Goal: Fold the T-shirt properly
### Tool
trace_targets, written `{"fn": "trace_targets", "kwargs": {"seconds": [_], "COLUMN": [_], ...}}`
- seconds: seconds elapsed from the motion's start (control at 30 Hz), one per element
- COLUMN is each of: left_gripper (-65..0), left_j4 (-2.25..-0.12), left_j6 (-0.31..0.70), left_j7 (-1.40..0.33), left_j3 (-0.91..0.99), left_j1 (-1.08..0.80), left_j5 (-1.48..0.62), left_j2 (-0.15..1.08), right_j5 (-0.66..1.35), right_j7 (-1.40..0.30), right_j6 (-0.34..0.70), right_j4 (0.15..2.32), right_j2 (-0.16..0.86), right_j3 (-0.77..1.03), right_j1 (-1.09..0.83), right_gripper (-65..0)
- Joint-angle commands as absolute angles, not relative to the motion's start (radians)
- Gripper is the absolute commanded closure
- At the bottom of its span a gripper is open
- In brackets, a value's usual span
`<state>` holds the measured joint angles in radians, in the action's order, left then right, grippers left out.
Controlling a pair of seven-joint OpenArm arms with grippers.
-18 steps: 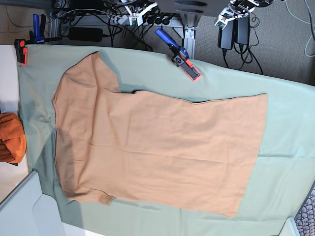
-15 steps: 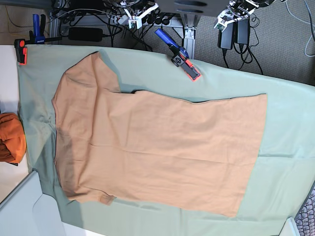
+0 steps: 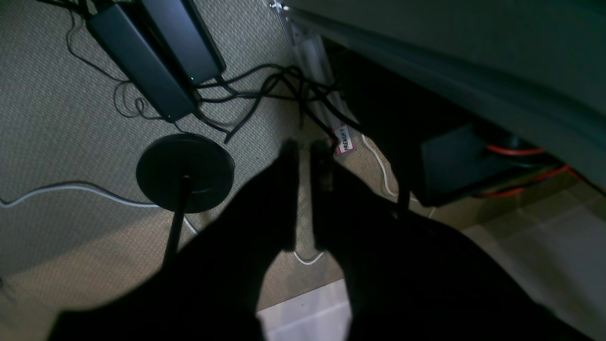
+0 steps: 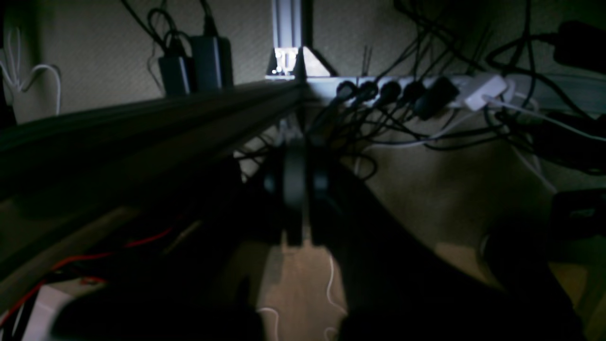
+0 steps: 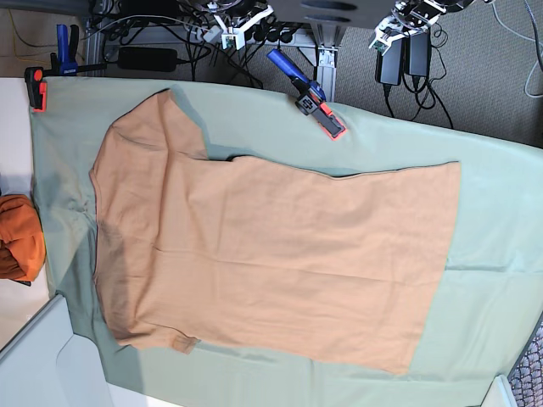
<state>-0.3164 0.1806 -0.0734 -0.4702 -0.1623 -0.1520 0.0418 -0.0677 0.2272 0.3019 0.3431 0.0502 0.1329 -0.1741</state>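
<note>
Sage-green cloth [image 5: 501, 212] covers the work surface, faintly creased toward the right side of the base view. We see the T-shirt [image 5: 280, 254] spread across its middle and left, broad and mostly flat, with a gathered fold running down its left part and one corner reaching toward the far edge. A small flap sticks out along its near edge.

At the far edge, a blue, black and red clamp [image 5: 310, 97] sits over the cloth, just beyond the shirt; a second clamp [image 5: 36, 89] is at the far left corner. Bunched bright-orange cloth [image 5: 20, 237] lies at the left side, apart from the shirt.

Both grippers are beyond the far edge, well away from the shirt. Between the fingertips of our left gripper [image 3: 304, 151] we see a narrow gap with nothing in it. Our right gripper [image 4: 300, 175] is so dark and blurred that we cannot tell whether its tips meet.

Past the left fingers we see black power adapters [image 3: 142, 66], a round black base [image 3: 184, 173] and loose cables [image 3: 265, 90] over the grey floor.
</note>
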Motion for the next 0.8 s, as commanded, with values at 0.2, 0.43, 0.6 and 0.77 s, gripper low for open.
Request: {"fn": "trace_targets", "kwargs": {"seconds": [0.2, 0.43, 0.6, 0.77], "left_gripper": [-8.4, -8.4, -8.4, -8.4], "left_j4": [-0.322, -0.321, -0.321, -0.322], "left_j6": [0.193, 0.157, 0.157, 0.157], "left_j7": [-0.085, -0.148, -0.15, -0.115], "left_j3": [-0.47, -0.47, -0.47, -0.47], "left_j1": [-0.125, -0.077, -0.073, -0.091], "left_j5": [-0.138, -0.138, -0.138, -0.147], "left_j2": [0.048, 0.053, 0.053, 0.053], "right_j5": [-0.064, -0.063, -0.064, -0.064], "right_j7": [0.239, 0.163, 0.152, 0.154], "right_j6": [0.221, 0.222, 0.226, 0.228], "right_j4": [0.365, 0.364, 0.364, 0.365], "right_j2": [0.056, 0.062, 0.075, 0.089], "right_j3": [0.135, 0.135, 0.135, 0.135], "right_j1": [-0.172, -0.135, -0.123, -0.142], "right_gripper": [-3.9, -4.1, -4.1, -4.1]}}
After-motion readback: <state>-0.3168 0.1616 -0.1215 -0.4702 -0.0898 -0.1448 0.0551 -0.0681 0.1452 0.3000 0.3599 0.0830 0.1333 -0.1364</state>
